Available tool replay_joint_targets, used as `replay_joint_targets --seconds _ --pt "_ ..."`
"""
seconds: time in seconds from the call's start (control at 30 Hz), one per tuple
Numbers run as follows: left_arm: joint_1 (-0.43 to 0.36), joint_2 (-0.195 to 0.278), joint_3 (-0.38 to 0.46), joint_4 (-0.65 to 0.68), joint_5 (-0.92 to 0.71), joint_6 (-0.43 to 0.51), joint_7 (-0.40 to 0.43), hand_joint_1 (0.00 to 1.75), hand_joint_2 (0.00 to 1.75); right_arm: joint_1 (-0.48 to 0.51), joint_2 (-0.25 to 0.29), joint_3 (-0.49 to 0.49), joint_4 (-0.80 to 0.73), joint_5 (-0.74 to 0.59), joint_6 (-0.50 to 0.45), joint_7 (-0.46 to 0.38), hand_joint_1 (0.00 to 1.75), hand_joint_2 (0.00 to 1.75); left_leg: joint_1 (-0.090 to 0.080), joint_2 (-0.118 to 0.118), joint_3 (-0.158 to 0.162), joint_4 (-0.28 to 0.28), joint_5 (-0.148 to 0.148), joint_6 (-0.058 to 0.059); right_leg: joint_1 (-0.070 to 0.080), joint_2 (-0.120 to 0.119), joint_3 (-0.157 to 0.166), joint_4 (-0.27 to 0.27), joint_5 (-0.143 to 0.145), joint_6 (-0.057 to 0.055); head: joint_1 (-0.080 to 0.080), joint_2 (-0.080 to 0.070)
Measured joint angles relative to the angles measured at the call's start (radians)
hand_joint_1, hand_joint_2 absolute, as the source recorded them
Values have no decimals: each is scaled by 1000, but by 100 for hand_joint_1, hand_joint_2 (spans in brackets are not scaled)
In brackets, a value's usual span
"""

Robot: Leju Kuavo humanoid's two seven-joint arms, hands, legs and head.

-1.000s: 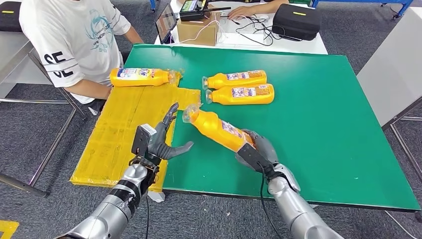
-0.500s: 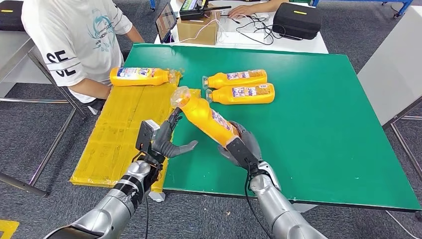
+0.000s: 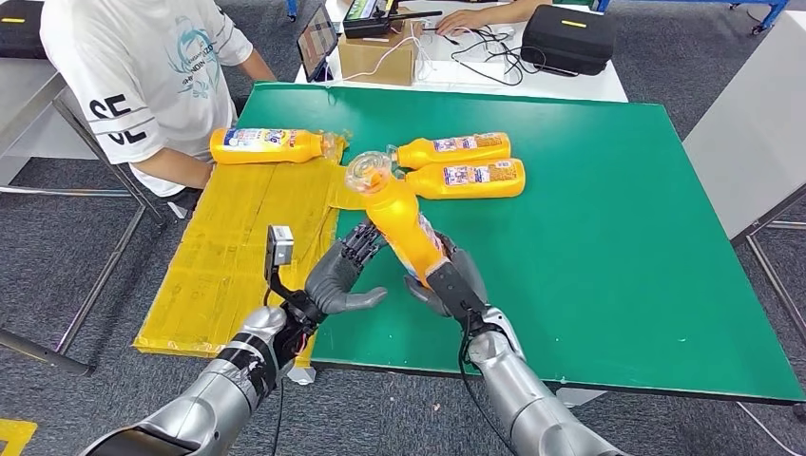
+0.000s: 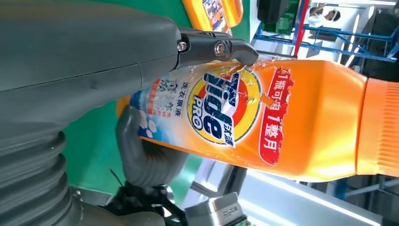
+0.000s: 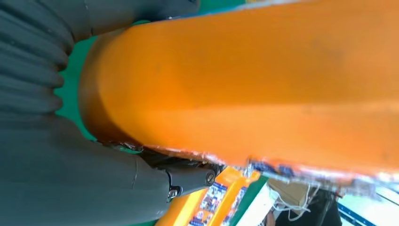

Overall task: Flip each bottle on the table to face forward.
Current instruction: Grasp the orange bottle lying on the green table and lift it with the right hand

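The right hand (image 3: 447, 275) grips the base of an orange plastic detergent bottle with a clear-wrapped cap (image 3: 397, 220), holding it tilted up off the green-topped desk (image 3: 608, 237), cap away from the robot. The left hand (image 3: 340, 277) reaches in beside the bottle, its fingers (image 3: 364, 240) spread and touching the bottle's side; in the left wrist view a dark fingertip rests on the printed label (image 4: 221, 108). Two more orange bottles (image 3: 456, 150) (image 3: 466, 179) lie side by side farther back on the desk. A fourth orange bottle (image 3: 268, 145) lies on the yellow taped sheet (image 3: 228, 247), near a seated person in a white shirt (image 3: 143, 76).
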Motion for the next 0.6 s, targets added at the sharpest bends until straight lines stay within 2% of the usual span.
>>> replay_joint_targets --seconds 0.4,0.5,0.6 --pt "-1 0 -6 -14 27 17 11 0 175 4 35 15 36 -9 21 -4 175 175 0 0 0 0 0 0 0 0 0 0 0 0 0 0" --pt "-1 -1 -10 -26 26 77 10 0 175 8 40 21 42 -21 46 -5 175 175 0 0 0 0 0 0 0 0 0 0 0 0 0 0" --pt "-1 -6 -15 -40 15 194 -4 0 175 22 52 28 47 -32 57 -4 175 175 0 0 0 0 0 0 0 0 0 0 0 0 0 0"
